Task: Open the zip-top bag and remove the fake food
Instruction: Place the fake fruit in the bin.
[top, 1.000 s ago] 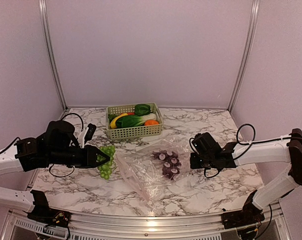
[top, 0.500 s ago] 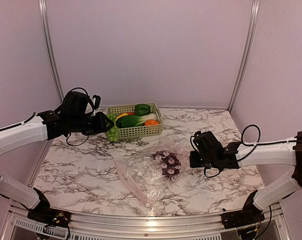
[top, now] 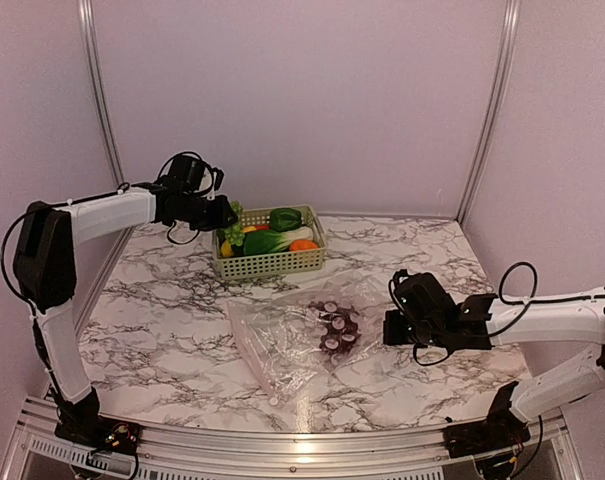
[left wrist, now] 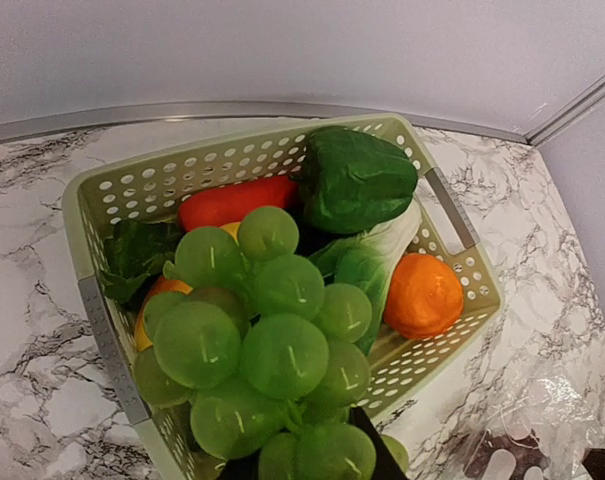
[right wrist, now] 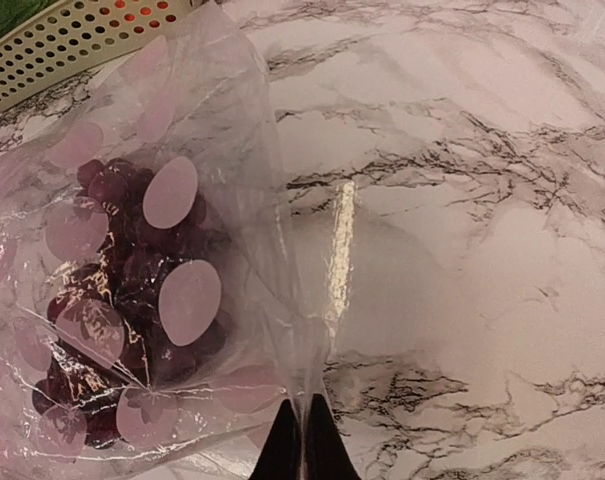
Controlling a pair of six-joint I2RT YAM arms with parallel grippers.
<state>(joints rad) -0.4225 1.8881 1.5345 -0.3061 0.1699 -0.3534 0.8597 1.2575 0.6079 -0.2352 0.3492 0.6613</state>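
Note:
The clear zip-top bag [top: 287,350] lies crumpled on the marble table with a purple grape bunch [top: 337,328] inside it. My right gripper [top: 387,328] is shut on the bag's right edge; the right wrist view shows the film [right wrist: 232,200] pinched between the black fingertips [right wrist: 304,445], with the purple grapes [right wrist: 132,300] to the left. My left gripper [top: 225,213] is holding a green grape bunch [top: 234,232] of the fake food, which hangs over the basket's left end. In the left wrist view the green grapes [left wrist: 272,350] hide most of the gripper [left wrist: 307,462].
The pale green lattice basket [top: 267,264] stands at the back of the table. It holds a green pepper [left wrist: 357,175], an orange [left wrist: 422,295], a red piece [left wrist: 237,200] and a leafy green vegetable [left wrist: 374,262]. The basket rim [left wrist: 102,320] lies below the grapes.
My left arm has carried the green grapes from the air beside the bag back to above the basket. The right gripper has kept its pinch on the bag, drifting slightly right.

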